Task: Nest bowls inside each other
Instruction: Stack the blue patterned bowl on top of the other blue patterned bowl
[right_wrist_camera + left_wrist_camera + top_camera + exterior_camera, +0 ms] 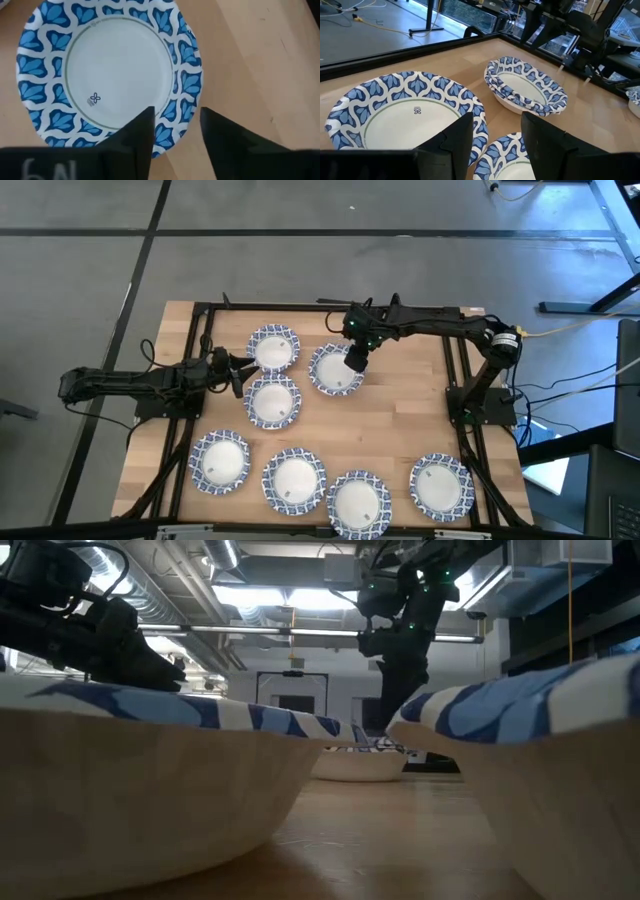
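Note:
Blue-and-white patterned bowls sit on their bases on the wooden table in the high view: three at the far middle (274, 347) (336, 370) (272, 402), several along the near edge (294, 479). In the left wrist view the far-middle bowl (527, 87) shows two nested rims. My right gripper (357, 362) (175, 127) is open and points down over that bowl (117, 70), one finger over the inside, one outside its rim (170, 132). My left gripper (243, 370) (497, 140) is open, level, between the two left bowls (410, 115) (505, 155).
Black frame rails (330, 307) border the table's far, left and right sides, with the arm bases on them. Bare wood (400, 420) lies between the far bowls and the near row. In the low view two near bowls (150, 780) (540, 750) fill the foreground.

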{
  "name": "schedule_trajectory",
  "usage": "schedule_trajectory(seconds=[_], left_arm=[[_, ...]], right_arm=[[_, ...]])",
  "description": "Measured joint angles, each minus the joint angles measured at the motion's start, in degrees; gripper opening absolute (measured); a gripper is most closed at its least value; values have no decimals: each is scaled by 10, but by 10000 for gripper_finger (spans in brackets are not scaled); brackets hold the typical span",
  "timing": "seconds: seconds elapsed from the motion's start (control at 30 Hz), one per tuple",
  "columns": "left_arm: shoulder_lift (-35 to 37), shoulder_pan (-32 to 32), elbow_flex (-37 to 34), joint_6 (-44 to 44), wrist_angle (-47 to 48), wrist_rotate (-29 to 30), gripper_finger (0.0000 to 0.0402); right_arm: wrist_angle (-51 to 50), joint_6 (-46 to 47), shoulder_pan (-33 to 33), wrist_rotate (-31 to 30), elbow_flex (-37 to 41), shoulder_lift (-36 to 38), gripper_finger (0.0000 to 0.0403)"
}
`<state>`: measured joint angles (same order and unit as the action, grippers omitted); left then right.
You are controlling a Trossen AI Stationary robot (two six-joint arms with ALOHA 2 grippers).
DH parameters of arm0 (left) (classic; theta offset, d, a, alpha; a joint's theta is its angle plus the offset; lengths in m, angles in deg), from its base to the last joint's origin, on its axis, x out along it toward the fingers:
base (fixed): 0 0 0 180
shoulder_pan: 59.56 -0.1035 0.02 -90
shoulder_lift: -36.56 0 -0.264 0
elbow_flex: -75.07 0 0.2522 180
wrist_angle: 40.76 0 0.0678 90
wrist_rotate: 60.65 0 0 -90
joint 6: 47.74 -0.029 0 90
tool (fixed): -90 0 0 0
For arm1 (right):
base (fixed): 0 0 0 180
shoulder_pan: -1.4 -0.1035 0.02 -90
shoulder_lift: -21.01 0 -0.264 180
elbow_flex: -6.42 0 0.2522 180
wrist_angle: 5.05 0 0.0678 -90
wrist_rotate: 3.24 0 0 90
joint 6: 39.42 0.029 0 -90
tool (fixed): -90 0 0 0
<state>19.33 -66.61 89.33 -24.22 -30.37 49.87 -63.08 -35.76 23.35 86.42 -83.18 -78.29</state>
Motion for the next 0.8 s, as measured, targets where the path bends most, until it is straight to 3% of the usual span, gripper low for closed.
schedule_trajectory(seconds=[0.33, 0.53, 0.8], left_arm=[[0, 0, 0, 2, 0, 0, 160], [0, 0, 0, 1, 0, 0, 160], [0, 0, 0, -1, 0, 0, 160]], right_arm=[[-54, -22, -79, 5, -7, 93, 181], [-78, 30, -159, 5, -7, 163, 181], [-88, 54, -275, 5, -7, 182, 181]])
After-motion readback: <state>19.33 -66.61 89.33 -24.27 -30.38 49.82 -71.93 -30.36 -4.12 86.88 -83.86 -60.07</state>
